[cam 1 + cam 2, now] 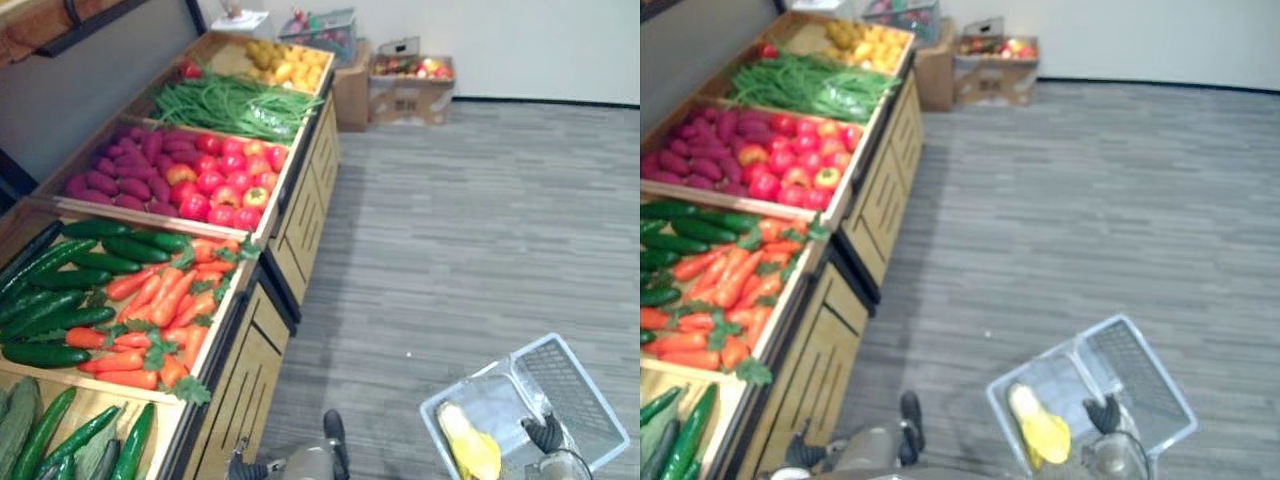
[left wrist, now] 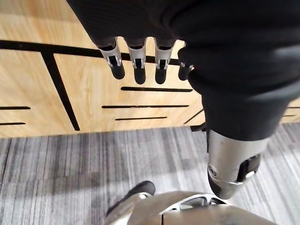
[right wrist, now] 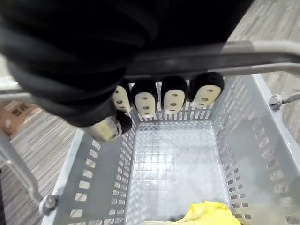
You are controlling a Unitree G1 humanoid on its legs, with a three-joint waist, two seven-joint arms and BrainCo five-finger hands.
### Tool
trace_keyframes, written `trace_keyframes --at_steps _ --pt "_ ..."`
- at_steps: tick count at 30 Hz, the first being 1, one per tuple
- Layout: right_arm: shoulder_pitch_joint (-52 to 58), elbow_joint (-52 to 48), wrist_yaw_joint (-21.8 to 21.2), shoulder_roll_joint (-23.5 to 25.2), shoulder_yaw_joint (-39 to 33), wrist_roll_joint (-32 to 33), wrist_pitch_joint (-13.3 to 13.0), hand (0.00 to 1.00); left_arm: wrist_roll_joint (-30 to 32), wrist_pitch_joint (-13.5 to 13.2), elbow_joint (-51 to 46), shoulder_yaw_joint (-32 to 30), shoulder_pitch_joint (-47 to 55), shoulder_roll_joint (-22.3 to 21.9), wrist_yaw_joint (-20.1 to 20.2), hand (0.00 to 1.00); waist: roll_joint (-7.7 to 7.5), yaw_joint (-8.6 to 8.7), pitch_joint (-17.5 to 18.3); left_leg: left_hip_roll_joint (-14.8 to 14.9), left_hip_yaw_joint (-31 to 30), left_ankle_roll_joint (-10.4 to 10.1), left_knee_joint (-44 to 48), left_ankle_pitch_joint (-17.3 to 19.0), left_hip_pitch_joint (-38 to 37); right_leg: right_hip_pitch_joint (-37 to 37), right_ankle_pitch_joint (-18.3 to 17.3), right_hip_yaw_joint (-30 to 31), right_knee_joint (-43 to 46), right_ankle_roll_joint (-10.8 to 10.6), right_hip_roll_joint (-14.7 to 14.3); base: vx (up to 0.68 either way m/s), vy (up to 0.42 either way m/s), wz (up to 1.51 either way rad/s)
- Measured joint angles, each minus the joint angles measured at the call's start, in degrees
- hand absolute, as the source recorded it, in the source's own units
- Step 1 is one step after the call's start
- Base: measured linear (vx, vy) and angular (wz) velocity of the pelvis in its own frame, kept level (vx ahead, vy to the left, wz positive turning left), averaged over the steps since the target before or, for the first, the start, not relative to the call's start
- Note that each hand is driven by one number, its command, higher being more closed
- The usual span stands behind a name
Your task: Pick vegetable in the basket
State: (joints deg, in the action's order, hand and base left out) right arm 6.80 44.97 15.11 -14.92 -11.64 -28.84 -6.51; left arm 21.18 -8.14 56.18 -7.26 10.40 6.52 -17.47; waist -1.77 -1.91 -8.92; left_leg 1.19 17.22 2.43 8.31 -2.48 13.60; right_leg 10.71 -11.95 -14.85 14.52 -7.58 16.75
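A pale grey plastic basket (image 1: 585, 405) hangs low over the floor at the right, with a yellow vegetable (image 1: 470, 447) lying in it. My right hand (image 3: 173, 96) is shut on the basket's grey handle (image 3: 243, 50), its fingers curled round the bar above the basket's floor, where the yellow vegetable (image 3: 206, 213) shows at one end. My left hand (image 2: 136, 58) hangs open with straight fingers and holds nothing, in front of the wooden cabinet front (image 2: 93, 89) of the stand. On the stand to the left lie carrots (image 1: 160, 310) and cucumbers (image 1: 70, 290).
Further along the wooden stand (image 1: 300, 215) lie red tomatoes (image 1: 225, 180), purple sweet potatoes (image 1: 120, 165), green beans (image 1: 235, 105) and yellow produce (image 1: 285, 62). Cardboard boxes (image 1: 405, 90) stand by the far wall. Grey floor (image 1: 470, 230) stretches to the right of the stand.
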Motion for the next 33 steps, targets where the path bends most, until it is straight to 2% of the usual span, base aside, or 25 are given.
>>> trace_keyframes --at_steps 1,2,3,4,5,6,7,9,10,11,12,14,16,17,18,19,20,21,23,24,25,26,27,28,33 --pt "-1.1 0.9 0.1 0.0 0.6 -0.5 0.0 1.00 0.0 0.1 0.8 0.0 0.3 0.2 0.0 0.00 -0.95 -0.11 -0.3 -1.2 0.1 0.7 0.3 2.1 -2.4 -4.2 2.9 3.4 11.9 -3.0 2.2 0.40 0.206 0.09" --pt "-1.8 1.2 0.4 -0.1 0.9 -0.6 0.0 1.00 0.0 0.2 0.8 0.1 0.7 0.2 0.0 0.00 -1.07 -0.31 -0.4 -1.6 0.0 0.8 0.4 3.2 -3.8 -6.8 5.9 5.4 18.2 -4.0 3.0 0.38 0.197 0.08" --pt "-2.2 1.3 0.5 -0.3 1.3 -0.6 0.0 1.00 0.0 0.3 0.8 0.2 1.1 0.4 0.0 0.00 -1.15 -0.44 -0.4 -1.8 -0.2 0.8 0.2 4.8 -6.0 -10.5 12.7 8.6 26.3 -4.6 3.5 0.39 0.174 0.21" --pt "-2.2 1.5 0.7 0.4 1.3 -0.5 -0.3 1.00 -0.4 1.0 0.8 0.8 1.4 0.6 0.1 0.00 -1.12 -0.30 -0.2 -2.4 -2.3 1.8 0.0 7.2 -9.7 -15.6 18.4 11.8 39.2 -5.6 3.0 0.38 0.152 0.36" --pt "-2.2 1.8 0.7 0.8 1.2 -0.4 -0.9 1.00 -0.6 1.2 0.8 0.8 1.4 0.8 0.1 0.00 -1.52 -0.03 -0.3 -2.6 -3.3 2.0 0.0 7.8 -11.0 -17.5 16.6 12.0 43.5 -4.4 2.4 0.48 0.101 0.73" --pt "-2.0 2.8 0.7 1.5 0.9 -0.3 -1.7 1.00 -1.0 1.2 0.7 0.7 1.4 1.0 0.1 0.00 -1.42 0.21 -0.5 -2.7 -5.8 2.3 -0.2 8.8 -13.3 -20.6 11.3 11.7 48.5 -3.0 0.6 0.41 0.041 0.77" --pt "-1.9 2.8 0.7 1.8 0.7 -0.3 -1.8 1.00 -1.3 1.2 0.8 0.7 1.2 1.1 0.1 0.00 -1.49 0.50 -0.5 -2.6 -7.3 2.3 -0.2 9.2 -14.5 -21.5 8.7 10.9 48.6 -2.5 -0.3 0.40 0.008 1.19" --pt "-0.1 4.2 0.7 2.2 -1.5 -0.1 -1.7 1.00 -4.9 1.1 -0.3 0.0 0.7 0.7 0.1 0.00 -1.58 1.70 -0.5 -2.7 -13.9 1.7 -0.2 9.9 -17.3 -22.8 2.2 7.3 37.9 -0.7 -1.7 0.33 -0.072 1.55" --pt "0.2 4.9 0.7 2.3 -2.2 0.0 -1.6 1.00 -5.5 1.1 -0.6 -0.4 0.4 0.4 0.1 0.00 -1.55 1.66 -0.5 -2.8 -15.9 1.6 -0.3 10.0 -18.0 -23.0 1.9 7.7 33.0 -0.4 -2.1 0.44 -0.157 1.63" --pt "0.7 6.0 0.6 2.9 -4.6 0.1 -1.2 1.00 -6.5 1.0 -1.7 -1.9 0.0 -0.5 0.2 0.00 -1.44 1.36 -0.4 -2.7 -19.3 0.8 -0.4 10.5 -18.3 -23.5 1.9 11.1 21.8 -0.2 -3.5 0.36 -0.207 1.52" --pt "1.1 7.2 0.6 4.0 -7.3 0.2 -0.8 1.00 -7.6 0.8 -2.3 -3.3 -0.3 -1.5 0.1 0.00 -1.34 0.99 -0.4 -2.4 -22.7 -0.3 0.0 11.2 -18.1 -23.3 2.4 17.0 11.3 -0.5 -5.1 0.42 -0.268 1.47" --pt "1.8 7.9 0.6 5.4 -10.6 2.0 0.3 1.00 -7.7 0.8 -2.9 -4.8 -1.2 -2.2 0.2 0.00 -1.50 0.04 -0.1 -2.0 -28.4 -2.4 1.8 13.0 -17.1 -23.0 3.2 24.4 1.5 -0.8 -6.6 0.30 -0.353 1.60" --pt "3.7 8.0 0.6 6.7 -12.5 3.3 1.0 1.00 -7.7 0.5 -4.7 -6.3 -0.5 -2.8 0.3 0.00 -2.10 0.02 0.4 -2.2 -33.7 -4.7 5.4 16.2 -15.3 -21.7 4.0 23.8 -1.1 -2.3 -5.2 0.26 -0.457 1.73" --pt "5.7 8.1 0.7 7.9 -13.7 4.2 1.1 1.00 -7.7 0.3 -5.3 -7.3 0.0 -2.6 0.4 0.00 -3.81 -0.32 1.6 -2.0 -35.6 -6.2 7.1 18.4 -14.6 -20.6 10.0 18.8 -1.1 -3.9 -3.1 0.28 -0.624 1.74" --pt "6.2 8.4 0.8 7.9 -16.2 4.7 1.5 1.00 -8.5 0.3 -5.1 -8.6 0.1 -4.3 0.4 0.00 -0.97 -0.63 2.2 2.2 -33.8 -6.4 7.3 18.8 -13.7 -19.3 8.4 13.1 0.9 -2.0 -4.6 0.26 -0.618 1.86" --pt "6.3 8.4 0.9 7.7 -17.6 4.9 1.7 1.00 -9.1 0.0 -5.3 -9.2 0.8 -5.7 0.3 0.00 0.67 -0.50 3.1 4.9 -31.3 -6.2 6.6 17.2 -12.7 -18.9 6.9 9.7 1.1 -0.9 -5.1 0.18 -0.468 1.47" --pt "6.2 8.4 0.8 7.3 -18.1 5.2 2.2 1.00 -9.3 -0.1 -5.3 -9.8 0.7 -6.5 0.3 0.00 1.40 -0.47 3.2 5.9 -29.4 -6.3 5.9 15.5 -12.2 -18.3 6.3 7.9 1.2 -0.4 -5.2 0.11 -0.299 1.51" --pt "6.1 8.5 0.8 7.0 -19.2 5.3 2.5 1.00 -9.8 -0.1 -5.4 -11.2 0.4 -7.6 0.3 0.00 2.20 -0.02 3.3 7.7 -25.0 -6.6 5.0 11.8 -11.4 -16.9 5.8 3.5 0.9 -0.1 -4.5 0.10 -0.384 1.73" --pt "5.6 9.2 1.0 7.0 -19.9 5.6 2.5 1.00 -10.6 0.0 -5.2 -14.8 -0.1 -8.8 0.1 0.00 2.45 0.42 3.3 11.3 -10.9 -4.4 6.1 9.0 -9.8 -14.0 5.4 -2.9 -0.4 0.8 -4.1 0.05 -0.308 1.67" --pt "5.6 9.6 1.0 6.9 -20.9 6.4 2.3 1.00 -12.4 0.2 -4.2 -16.2 -0.2 -8.9 -0.1 0.00 2.24 0.33 3.4 14.0 0.1 -3.4 6.9 8.2 -10.1 -12.6 5.0 -6.3 -1.0 1.4 -3.8 0.00 -0.132 1.14" --pt "5.3 10.0 0.9 6.8 -21.8 6.6 2.2 1.00 -12.8 0.3 -3.6 -17.0 -0.3 -8.9 -0.2 0.00 2.18 0.27 3.4 14.7 4.8 -3.4 6.9 8.2 -10.7 -12.0 5.0 -7.9 -1.4 1.4 -3.8 0.02 -0.171 1.25" --pt "4.1 10.2 0.9 6.6 -23.8 7.4 2.1 1.00 -13.7 1.1 -2.2 -18.2 -0.3 -8.8 -0.4 0.00 2.17 0.54 3.4 14.9 10.1 -4.3 5.1 7.7 -11.4 -11.0 5.0 -10.3 -2.4 1.4 -3.7 0.02 -0.034 0.93" --pt "2.6 11.2 0.9 5.9 -25.1 8.7 2.0 1.00 -13.8 1.9 -0.5 -19.9 -0.2 -8.7 -0.8 0.00 2.02 0.45 3.3 13.9 10.6 -6.7 2.2 5.5 -12.0 -10.4 5.1 -11.3 -3.6 1.3 -3.8 0.03 -0.029 0.74" --pt "1.8 12.0 1.0 5.6 -25.7 8.8 2.0 1.00 -13.9 2.2 0.3 -20.6 0.0 -8.7 -1.0 0.00 2.01 0.37 3.3 13.3 10.3 -7.9 0.6 4.6 -12.4 -10.1 5.3 -11.5 -4.4 1.0 -3.9 0.02 0.035 0.42" --pt "0.4 15.0 0.8 5.5 -26.3 8.9 1.1 1.00 -14.2 3.9 3.2 -24.8 2.0 -8.1 -2.8 0.00 1.38 0.39 3.6 8.6 7.4 -7.3 -8.3 0.8 -14.3 -7.2 7.7 -12.8 -9.9 -0.5 -3.6 0.04 0.039 0.34"
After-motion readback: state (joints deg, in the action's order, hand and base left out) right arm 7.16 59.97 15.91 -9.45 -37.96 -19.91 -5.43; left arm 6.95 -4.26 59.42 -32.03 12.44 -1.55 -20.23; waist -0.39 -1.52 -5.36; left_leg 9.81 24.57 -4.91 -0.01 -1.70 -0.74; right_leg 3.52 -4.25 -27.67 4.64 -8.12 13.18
